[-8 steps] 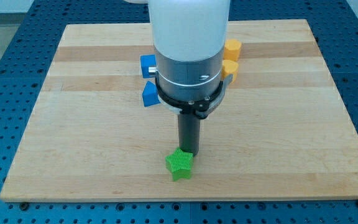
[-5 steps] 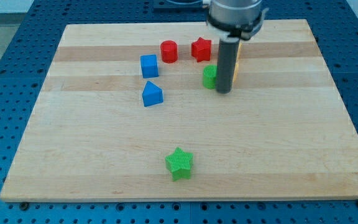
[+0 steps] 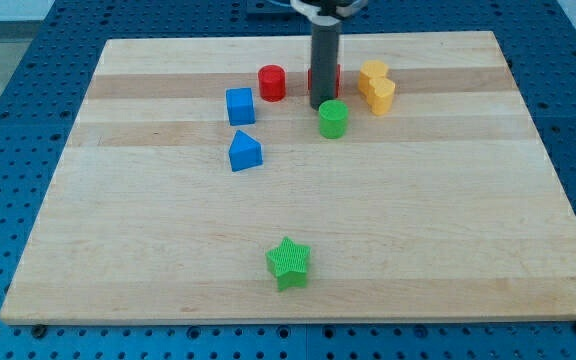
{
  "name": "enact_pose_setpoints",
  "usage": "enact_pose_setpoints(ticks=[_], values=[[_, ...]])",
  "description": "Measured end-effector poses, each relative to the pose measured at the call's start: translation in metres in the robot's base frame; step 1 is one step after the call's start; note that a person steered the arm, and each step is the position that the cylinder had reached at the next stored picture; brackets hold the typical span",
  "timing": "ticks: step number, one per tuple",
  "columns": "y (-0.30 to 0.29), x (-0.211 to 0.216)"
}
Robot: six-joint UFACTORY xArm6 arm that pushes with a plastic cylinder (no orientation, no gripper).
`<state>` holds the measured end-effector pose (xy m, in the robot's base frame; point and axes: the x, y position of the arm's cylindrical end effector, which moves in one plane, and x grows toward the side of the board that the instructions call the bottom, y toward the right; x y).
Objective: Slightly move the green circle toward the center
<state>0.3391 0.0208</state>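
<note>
The green circle [image 3: 333, 119] is a short green cylinder on the wooden board [image 3: 118, 230], right of the middle and toward the view's top. My rod comes down from the view's top and my tip [image 3: 322, 105] rests just above and slightly left of the green circle, touching or almost touching it. The rod hides most of a red block [image 3: 334, 78] behind it.
A red cylinder [image 3: 271, 82] lies left of the rod. Two yellow blocks [image 3: 375, 84] sit to the right of the green circle. A blue cube [image 3: 239, 105] and a blue triangular block [image 3: 244, 151] lie to the left. A green star [image 3: 288, 262] lies near the view's bottom.
My rod has moved from the green circle's right side to its upper left. The green circle sits in about the same place as before. Earlier still, the arm was low over the green star.
</note>
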Motion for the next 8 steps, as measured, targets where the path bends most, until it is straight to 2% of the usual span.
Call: enact_pose_setpoints(ticks=[5,8], values=[[0.026,-0.003],[0.0,0.047]])
